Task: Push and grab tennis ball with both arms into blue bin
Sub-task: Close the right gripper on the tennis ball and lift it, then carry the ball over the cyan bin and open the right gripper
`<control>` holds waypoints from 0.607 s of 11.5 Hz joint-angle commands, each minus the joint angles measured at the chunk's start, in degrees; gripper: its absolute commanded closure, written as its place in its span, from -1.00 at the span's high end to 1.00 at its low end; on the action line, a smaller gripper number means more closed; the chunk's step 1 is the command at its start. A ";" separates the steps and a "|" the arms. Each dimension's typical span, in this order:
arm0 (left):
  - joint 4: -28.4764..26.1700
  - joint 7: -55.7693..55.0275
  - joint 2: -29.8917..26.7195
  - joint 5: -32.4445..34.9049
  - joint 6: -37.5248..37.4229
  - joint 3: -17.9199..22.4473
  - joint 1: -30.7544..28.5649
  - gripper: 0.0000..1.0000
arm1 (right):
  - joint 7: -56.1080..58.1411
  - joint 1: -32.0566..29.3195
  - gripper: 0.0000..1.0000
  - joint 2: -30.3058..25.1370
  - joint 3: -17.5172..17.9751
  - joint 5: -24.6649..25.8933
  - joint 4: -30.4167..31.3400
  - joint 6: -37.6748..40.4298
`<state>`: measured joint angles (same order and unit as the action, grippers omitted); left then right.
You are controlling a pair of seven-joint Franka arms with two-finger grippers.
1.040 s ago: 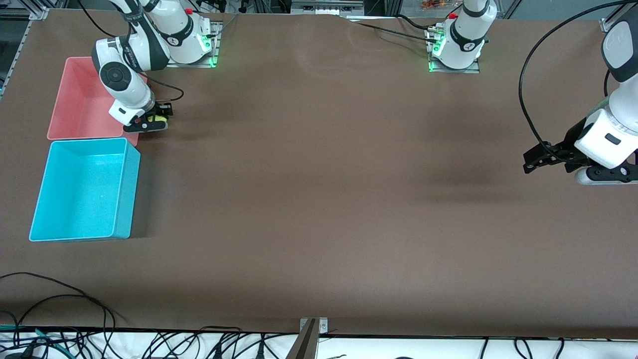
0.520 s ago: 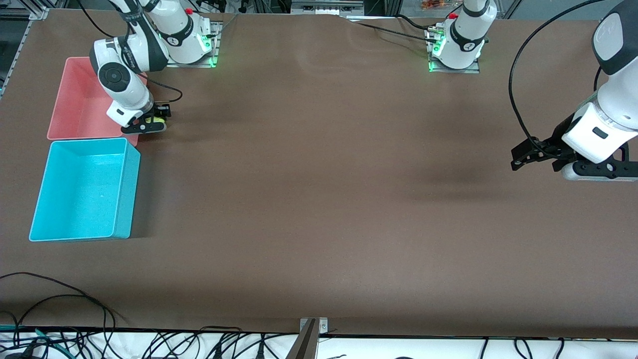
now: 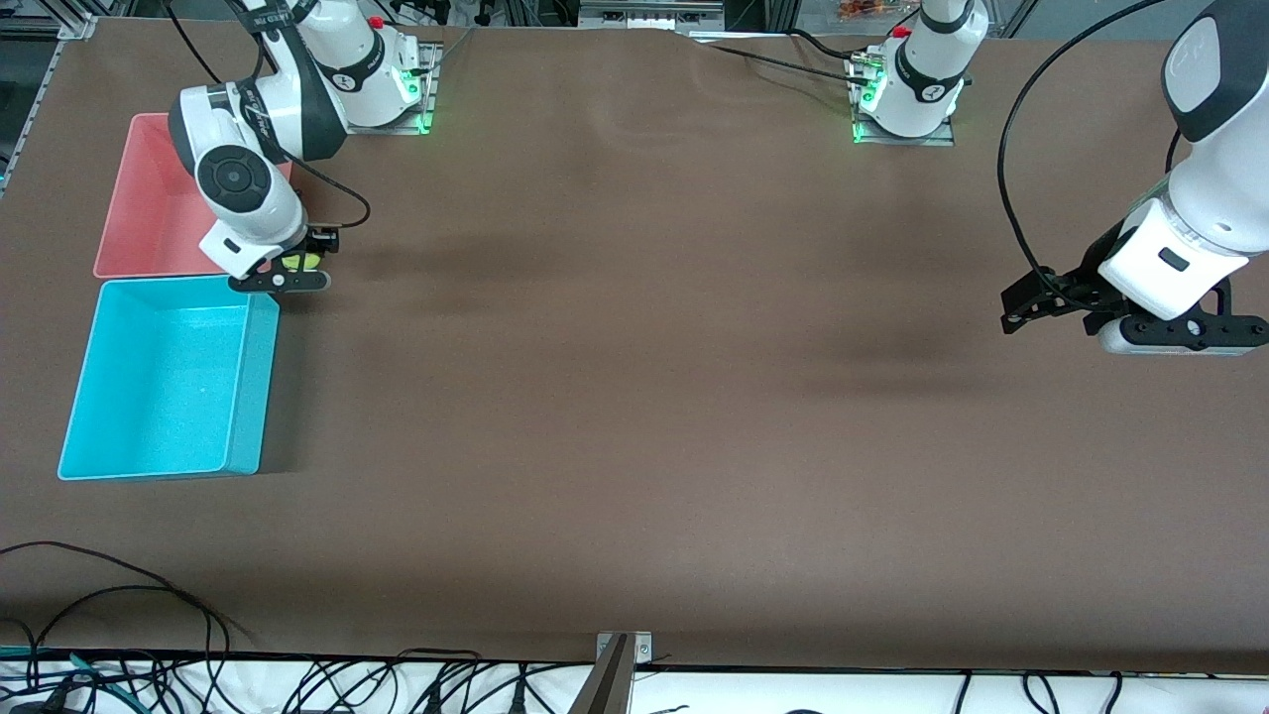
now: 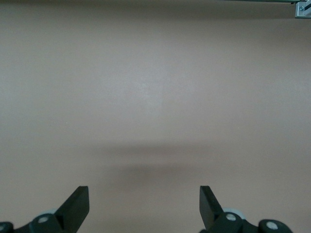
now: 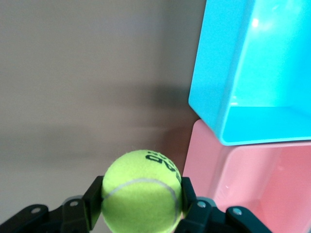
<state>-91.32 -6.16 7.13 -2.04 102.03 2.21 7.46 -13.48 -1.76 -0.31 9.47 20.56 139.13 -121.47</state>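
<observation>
Ball clamped in right end effector, blue bin corner and pink bin just beside it, left end effector spread wide over bare bench.

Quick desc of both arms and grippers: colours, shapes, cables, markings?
Both arms are glossy white with rounded segments, dark grey-black joint bands and bases lit green with a red button above. The right arm has a round black cap with a ring mark and lettering on a band; a black cable loops off it. Left arm trails a long black cable. Left gripper and right gripper: black, two-fingered.

Brown table, blue bin, pink bin adjoining
</observation>
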 commanded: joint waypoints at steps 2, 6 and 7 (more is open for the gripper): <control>0.45 0.09 -1.07 5.11 -3.23 1.04 2.91 1.00 | 2.74 0.18 -0.33 7.24 1.70 -6.66 -22.36 18.87; 0.62 0.98 -1.51 4.85 -3.33 0.51 1.95 1.00 | 11.35 -2.98 -0.33 12.34 0.82 -8.69 -36.72 24.97; 0.62 0.72 -1.51 4.68 -3.33 0.51 2.04 1.00 | 14.25 -5.08 -0.33 13.65 0.82 -8.61 -38.48 24.88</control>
<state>-91.24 -6.04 6.58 1.83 100.05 2.45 9.14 -5.77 -2.97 8.35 10.38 13.22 107.90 -98.92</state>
